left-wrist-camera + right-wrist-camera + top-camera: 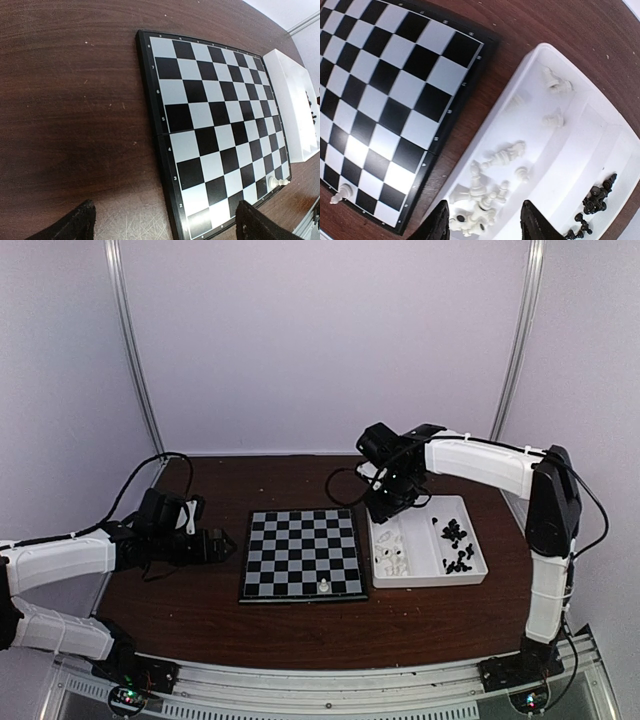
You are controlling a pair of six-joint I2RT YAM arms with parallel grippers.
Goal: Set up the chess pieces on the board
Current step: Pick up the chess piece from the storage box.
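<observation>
The chessboard (302, 554) lies in the middle of the table and holds one white piece (324, 585) near its front edge, also seen in the left wrist view (278, 183) and the right wrist view (337, 196). White pieces (487, 197) lie heaped in the left compartment of a white tray (425, 570); black pieces (455, 545) lie in its right compartment. My right gripper (485, 225) is open and empty above the white pieces. My left gripper (165, 227) is open and empty over the bare table by the board's left edge, near its middle.
The brown table (200, 610) runs to a front edge with a metal rail. Cables trail behind both arms. White walls and metal posts enclose the back and sides.
</observation>
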